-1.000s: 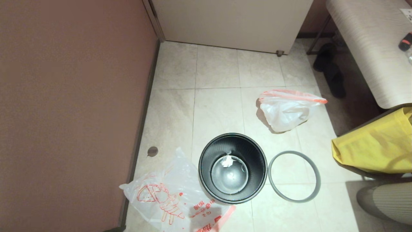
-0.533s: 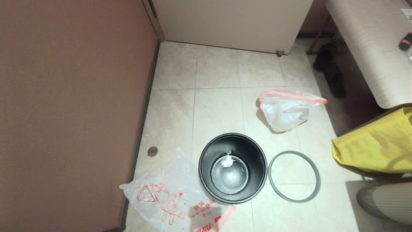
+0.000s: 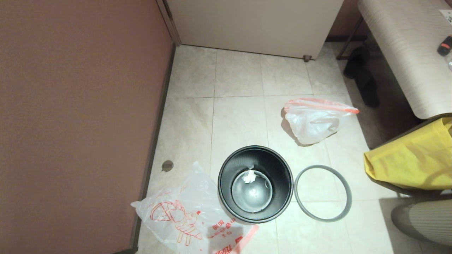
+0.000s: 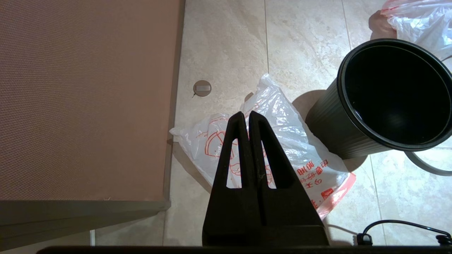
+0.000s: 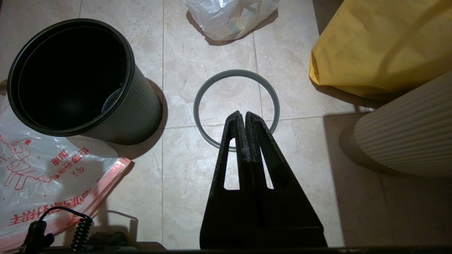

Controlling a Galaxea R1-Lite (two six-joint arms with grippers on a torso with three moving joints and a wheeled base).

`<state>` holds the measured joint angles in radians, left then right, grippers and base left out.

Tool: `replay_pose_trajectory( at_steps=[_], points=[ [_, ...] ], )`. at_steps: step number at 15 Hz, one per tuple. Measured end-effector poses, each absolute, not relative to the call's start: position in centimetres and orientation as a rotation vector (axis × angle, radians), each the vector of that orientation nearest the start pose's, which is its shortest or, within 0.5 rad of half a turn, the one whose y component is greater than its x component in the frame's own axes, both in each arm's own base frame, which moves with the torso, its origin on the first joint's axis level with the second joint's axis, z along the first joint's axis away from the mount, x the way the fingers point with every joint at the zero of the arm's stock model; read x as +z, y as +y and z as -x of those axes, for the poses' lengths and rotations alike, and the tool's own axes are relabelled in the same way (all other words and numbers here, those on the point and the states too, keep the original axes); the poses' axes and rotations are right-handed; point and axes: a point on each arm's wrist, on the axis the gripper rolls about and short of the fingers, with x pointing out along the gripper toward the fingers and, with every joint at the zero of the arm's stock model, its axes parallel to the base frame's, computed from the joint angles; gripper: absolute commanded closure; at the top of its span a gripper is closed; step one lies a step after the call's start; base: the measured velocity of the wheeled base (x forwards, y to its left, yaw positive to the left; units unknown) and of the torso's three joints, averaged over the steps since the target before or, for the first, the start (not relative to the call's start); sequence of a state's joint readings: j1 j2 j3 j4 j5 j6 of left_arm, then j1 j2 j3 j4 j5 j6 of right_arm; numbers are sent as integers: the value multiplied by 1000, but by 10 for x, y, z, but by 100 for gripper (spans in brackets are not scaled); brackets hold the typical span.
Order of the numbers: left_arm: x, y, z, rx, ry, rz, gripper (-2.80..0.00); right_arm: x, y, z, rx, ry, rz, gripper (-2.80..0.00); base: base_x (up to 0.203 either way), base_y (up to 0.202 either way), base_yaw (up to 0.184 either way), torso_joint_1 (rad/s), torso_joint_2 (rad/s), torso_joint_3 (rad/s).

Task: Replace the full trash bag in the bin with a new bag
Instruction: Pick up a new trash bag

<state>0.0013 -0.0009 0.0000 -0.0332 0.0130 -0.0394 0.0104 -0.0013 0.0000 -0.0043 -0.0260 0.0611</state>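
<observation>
The black bin (image 3: 255, 183) stands upright on the tiled floor, its silvery bottom showing a white scrap (image 3: 249, 176); it also appears as the bin (image 4: 388, 95) and the bin (image 5: 74, 77). The full trash bag (image 3: 314, 120) lies bunched beyond it to the right. The new bag (image 3: 190, 217) with the red cartoon lies flat left of the bin. My left gripper (image 4: 246, 114) is shut and empty above the new bag (image 4: 300, 148). My right gripper (image 5: 242, 115) is shut and empty above the grey rim ring (image 5: 236, 107). Neither arm shows in the head view.
The rim ring (image 3: 323, 193) lies on the floor right of the bin. A yellow fabric bag (image 3: 413, 158) and a ribbed pale object (image 3: 423, 218) stand at the right. A brown wall (image 3: 77, 116) runs along the left, a round floor cover (image 3: 167, 165) by it.
</observation>
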Motion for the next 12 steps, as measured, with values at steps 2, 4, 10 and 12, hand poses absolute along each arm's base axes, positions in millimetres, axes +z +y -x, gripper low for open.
replay_pose_trajectory(
  at_steps=[2,4,10,12],
  points=[
    [79,0,23,14,-34,37,0,76,-1,23,-15,-6,-61,0,0,0,0,0,0,0],
    [79,0,23,16,-31,8,0,76,-1,23,-15,-6,-61,0,0,0,0,0,0,0],
    [78,0,23,17,-19,-26,0,76,-1,23,-15,-6,-61,0,0,0,0,0,0,0],
    [88,0,24,24,-34,-17,0,76,-1,23,-15,-6,-61,0,0,0,0,0,0,0]
  ],
)
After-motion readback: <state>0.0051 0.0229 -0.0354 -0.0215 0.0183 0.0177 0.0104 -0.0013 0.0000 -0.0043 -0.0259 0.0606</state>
